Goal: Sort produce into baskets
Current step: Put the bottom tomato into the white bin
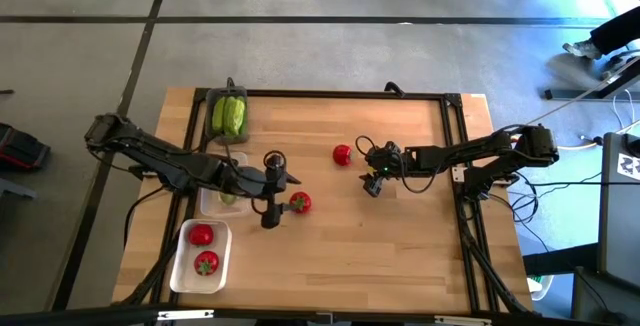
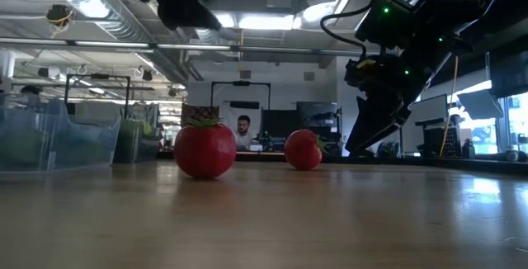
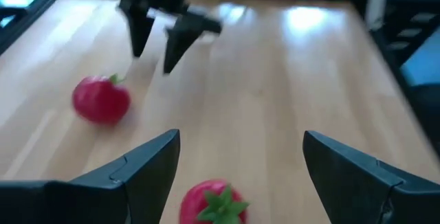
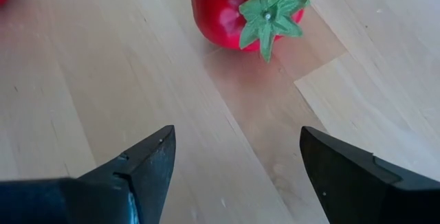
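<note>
Two red tomatoes lie loose on the wooden table. One tomato (image 1: 299,203) (image 3: 213,202) sits well below the spread fingers of my left gripper (image 1: 282,198) (image 3: 240,155), which is open and touches nothing. The other tomato (image 1: 342,154) (image 4: 247,7) rests a little ahead of my right gripper (image 1: 368,174) (image 4: 237,148), also open and slanting down. At the left, a dark grey basket (image 1: 213,96) holds light-green cucumbers (image 1: 228,116). A clear basket (image 1: 208,202) holds a green fruit, and a white basket (image 1: 178,266) holds two tomatoes (image 1: 203,247).
The three baskets line the table's left side; in the low view the clear basket (image 2: 58,137) shows at the left. A black frame (image 1: 455,146) rims the table. Bare wood spans the middle and the near right. A person sits in the room behind.
</note>
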Controlling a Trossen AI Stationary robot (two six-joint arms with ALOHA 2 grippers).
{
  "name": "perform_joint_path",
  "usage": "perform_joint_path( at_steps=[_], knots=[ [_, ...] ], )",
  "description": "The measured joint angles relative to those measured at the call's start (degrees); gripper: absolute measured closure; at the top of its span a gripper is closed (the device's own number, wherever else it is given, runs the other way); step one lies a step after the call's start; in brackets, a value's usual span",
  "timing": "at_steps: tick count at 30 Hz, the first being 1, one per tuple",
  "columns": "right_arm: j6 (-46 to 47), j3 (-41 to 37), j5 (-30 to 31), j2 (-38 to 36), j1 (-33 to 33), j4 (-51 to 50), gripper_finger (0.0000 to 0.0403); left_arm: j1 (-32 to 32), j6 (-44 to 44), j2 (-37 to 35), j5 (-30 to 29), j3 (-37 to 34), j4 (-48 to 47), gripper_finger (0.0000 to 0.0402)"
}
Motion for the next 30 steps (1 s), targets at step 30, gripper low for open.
perform_joint_path(
  at_steps=[30],
  knots=[
    [2.34, 0.0, -0.15, 0.0, -0.01, 1.76, 0.0111, 3.71, 0.69, 21.16, 5.94, 0.26, -0.01, 0.0098]
  ],
)
